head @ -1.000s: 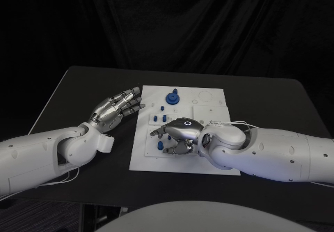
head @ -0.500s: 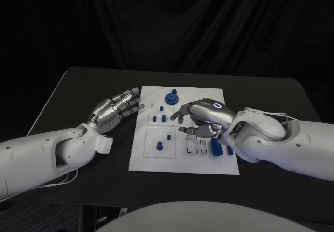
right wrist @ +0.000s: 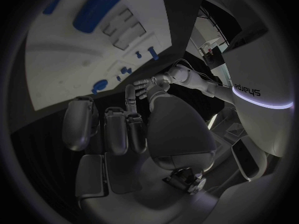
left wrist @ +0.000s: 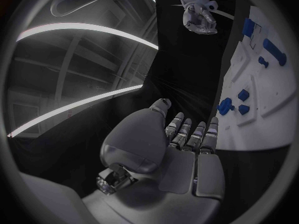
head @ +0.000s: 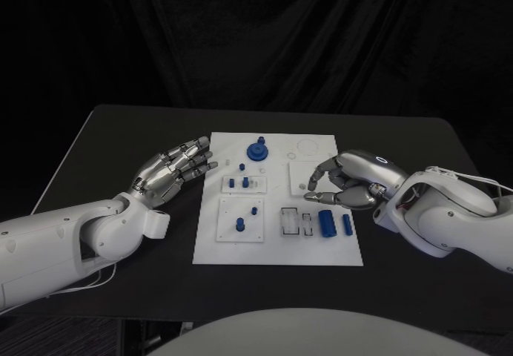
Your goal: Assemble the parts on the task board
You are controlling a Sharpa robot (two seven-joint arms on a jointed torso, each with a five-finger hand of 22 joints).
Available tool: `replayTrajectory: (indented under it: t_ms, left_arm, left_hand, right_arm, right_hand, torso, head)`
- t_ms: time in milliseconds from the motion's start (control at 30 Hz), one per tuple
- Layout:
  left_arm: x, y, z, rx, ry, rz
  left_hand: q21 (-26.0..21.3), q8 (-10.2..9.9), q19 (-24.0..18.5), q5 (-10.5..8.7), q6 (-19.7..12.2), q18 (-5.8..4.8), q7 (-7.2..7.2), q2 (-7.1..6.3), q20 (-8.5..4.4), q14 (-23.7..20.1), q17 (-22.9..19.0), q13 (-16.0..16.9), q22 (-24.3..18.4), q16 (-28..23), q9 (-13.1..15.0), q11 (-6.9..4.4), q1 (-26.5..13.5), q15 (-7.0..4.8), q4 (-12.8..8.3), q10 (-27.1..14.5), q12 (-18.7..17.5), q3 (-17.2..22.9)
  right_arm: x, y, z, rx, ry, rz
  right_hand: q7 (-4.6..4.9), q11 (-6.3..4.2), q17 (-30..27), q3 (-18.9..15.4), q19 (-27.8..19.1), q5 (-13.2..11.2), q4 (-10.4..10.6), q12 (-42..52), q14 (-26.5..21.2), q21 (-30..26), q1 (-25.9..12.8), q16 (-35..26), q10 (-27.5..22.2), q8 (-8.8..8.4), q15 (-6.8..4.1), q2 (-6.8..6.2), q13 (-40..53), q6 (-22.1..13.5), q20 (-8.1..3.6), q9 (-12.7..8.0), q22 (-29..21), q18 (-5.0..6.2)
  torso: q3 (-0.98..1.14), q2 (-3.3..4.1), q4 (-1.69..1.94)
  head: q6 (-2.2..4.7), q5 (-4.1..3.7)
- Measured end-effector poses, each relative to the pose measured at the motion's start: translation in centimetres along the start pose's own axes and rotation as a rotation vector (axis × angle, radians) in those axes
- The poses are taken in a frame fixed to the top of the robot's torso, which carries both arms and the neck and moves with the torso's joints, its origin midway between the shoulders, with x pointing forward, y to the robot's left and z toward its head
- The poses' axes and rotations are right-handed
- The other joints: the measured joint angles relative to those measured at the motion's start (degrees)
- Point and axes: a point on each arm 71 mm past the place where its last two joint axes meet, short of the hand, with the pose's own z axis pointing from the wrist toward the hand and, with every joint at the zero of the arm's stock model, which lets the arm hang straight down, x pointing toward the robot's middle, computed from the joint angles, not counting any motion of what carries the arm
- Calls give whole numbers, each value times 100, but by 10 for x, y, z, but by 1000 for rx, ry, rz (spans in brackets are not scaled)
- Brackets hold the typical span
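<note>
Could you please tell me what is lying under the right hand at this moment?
The right hand hovers over the task board's right side, above a bare white panel. Whatever lies beneath its palm is covered.

A: Right wrist camera. What's nearest?

B: The right hand [right wrist: 124, 134], seen from behind; fingers [right wrist: 116, 129] side by side, curled forward, nothing visibly held.

A: Beyond it?

B: The task board [right wrist: 69, 59], a white plate. A long blue part [right wrist: 95, 10] lies on it beside some outlined slots. Smaller blue parts [right wrist: 151, 53] sit farther along, and a blue round one [right wrist: 99, 86] near the board's edge.

A: Anything else?

B: The left hand [right wrist: 144, 86], off the board, fingers apart.
</note>
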Motion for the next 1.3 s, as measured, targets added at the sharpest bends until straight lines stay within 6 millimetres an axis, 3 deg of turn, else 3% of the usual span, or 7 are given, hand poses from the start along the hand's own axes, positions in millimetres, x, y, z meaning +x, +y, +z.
replayTrajectory:
  t_ms: [100,300,467,533,600,700,1300]
  left_arm:
    - [1,1,1,0,3,-2]
    - [1,1,2,0,3,-1]
    - [2,2,4,-1,6,-2]
    - [2,3,4,-1,6,-2]
    - [2,3,4,-1,6,-2]
    - [2,3,4,-1,6,-2]
    - [0,3,3,-2,1,1]
  left_hand:
    - [0,0,0,0,8,0,-8,0,-1,0,0,0,0,4,0,0,0,0,0,0,2,0]
    - [0,0,22,0,29,0,12,0,-22,0,7,5,21,4,0,1,0,0,-24,41,43,24]
    - [0,0,42,0,29,-1,12,0,-2,20,7,5,21,3,-1,0,0,20,-24,40,70,24]
    - [0,0,42,0,29,0,12,0,-2,20,7,4,21,3,5,19,0,20,-24,59,70,24]
    - [0,0,42,0,28,-1,12,0,-2,20,7,4,21,3,5,19,0,20,-24,60,70,24]
    - [0,0,42,0,28,0,12,0,-2,20,7,4,21,26,5,19,0,20,-8,60,70,40]
    - [0,0,61,0,28,0,12,0,-22,20,6,3,22,26,5,35,0,20,-24,75,69,56]
  right_arm:
    - [11,-14,-9,95,65,9]
    - [25,-30,-21,246,167,5]
    - [30,-36,-25,311,207,-7]
    - [31,-36,-26,326,217,-11]
    - [32,-36,-26,334,222,-14]
    - [33,-36,-25,345,231,-19]
    - [42,-35,-20,394,272,-68]
  right_hand:
    - [-46,-2,29,-144,-16,-75,155,0,-1,1,-451,1,2,289,-41,48,0,-109,-26,258,0,0]
    - [-130,-109,29,-230,-8,-137,161,0,9,346,-1202,157,19,883,-133,114,0,-254,-123,818,-1,-58]
    - [-212,-174,29,-212,-26,90,178,0,2,711,-1832,335,9,1257,-184,130,-1,-273,-180,1212,-1,-90]
    - [-236,-190,28,-296,-11,402,173,0,-10,777,-1973,363,25,1360,-196,145,-1,-297,-194,1352,-1,-90]
    - [-253,-195,28,-362,-5,609,164,0,9,789,-1982,378,30,1423,-214,143,-1,-314,-200,1441,-1,-90]
    - [-254,-215,28,-391,-5,680,160,0,9,789,-1982,378,9,1453,-214,143,-1,-315,-200,1514,-1,-89]
    - [-294,-257,27,-692,-5,458,166,0,10,840,-1925,333,9,1683,-256,135,-3,-355,-241,1888,-2,-88]
  torso:
    - [0,1,2]
    - [-2,4,8]
    - [5,8,4]
    - [7,8,5]
    - [8,8,5]
    - [8,6,5]
    - [5,2,3]
  head:
    - [0,-4]
    - [0,27]
    - [0,18]
    - [0,10]
    - [0,5]
    - [0,4]
    - [0,13]
